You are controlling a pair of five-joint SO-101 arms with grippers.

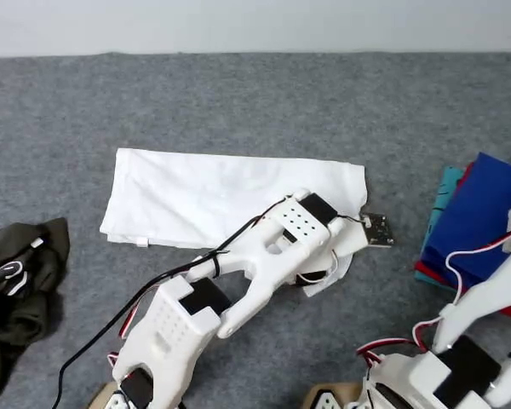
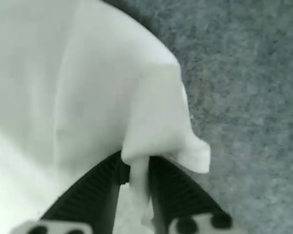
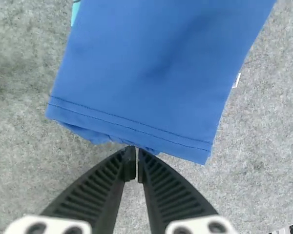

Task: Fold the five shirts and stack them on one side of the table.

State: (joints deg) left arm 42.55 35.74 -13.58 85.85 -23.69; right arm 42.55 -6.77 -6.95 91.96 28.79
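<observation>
Nearest the robot, the left gripper [image 2: 136, 168] is clenched on a pinched ridge of white cloth, the fabric caught between its dark ribbed jaws. This is the near right corner of the white shirt [image 1: 204, 196], which lies in the middle of the grey table [image 1: 238, 94] as a long flattened band, seemingly folded lengthwise but not yet into a compact packet.

To the right, the right gripper [image 3: 132, 156] is closed with nothing between its jaws, its tips just at the hem of the blue shirt [image 1: 481, 209]. That shirt is folded and tops a stack at the table's right edge, with a red layer [image 1: 430, 274] and a teal layer [image 1: 443, 192] peeking out beneath.

At the table's left edge, well apart from the stack, a dark olive shirt [image 1: 25, 281] sits in a crumpled heap.

By these views, three shirts appear folded and stacked, the white one is mid-fold, and the olive one remains untouched.
</observation>
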